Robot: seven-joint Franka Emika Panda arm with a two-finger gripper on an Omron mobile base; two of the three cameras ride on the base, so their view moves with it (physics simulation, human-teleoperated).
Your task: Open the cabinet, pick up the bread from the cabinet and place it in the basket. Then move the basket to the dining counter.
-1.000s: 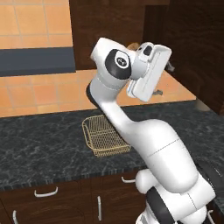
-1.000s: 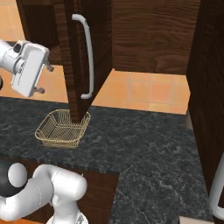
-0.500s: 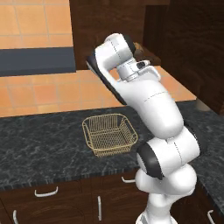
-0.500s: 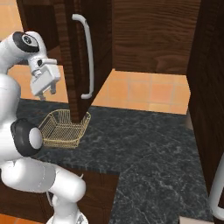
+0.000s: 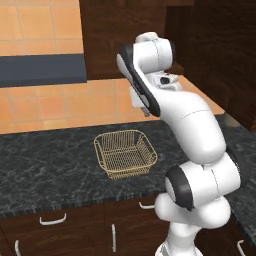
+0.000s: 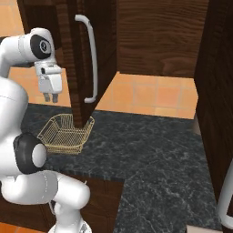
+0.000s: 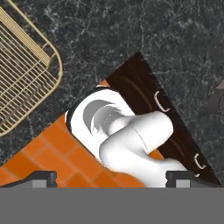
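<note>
The cabinet door (image 6: 75, 54) stands swung open, its long silver bar handle (image 6: 92, 59) facing me. My gripper (image 6: 50, 97) hangs to the left of the door's edge and points straight down, open with nothing between its fingers. Below it and a little to the right, the golden wire basket (image 6: 63, 134) sits empty on the black countertop; it is also in the left base view (image 5: 125, 152) and at the upper left of the hand view (image 7: 22, 74). The finger tips (image 7: 41, 177) stand far apart. The bread and the dining counter are out of view.
The black marbled countertop (image 5: 45, 170) runs left and right, with lower drawers (image 5: 52, 220) beneath it. A tall dark cabinet (image 6: 218, 91) walls off the right side. An orange tiled wall (image 5: 45, 105) and a grey band (image 5: 40, 70) lie behind.
The arm has folded upright and the hand has turned from tilted to pointing straight down, sinking a little and moving closer to the open door. The basket has not moved.
</note>
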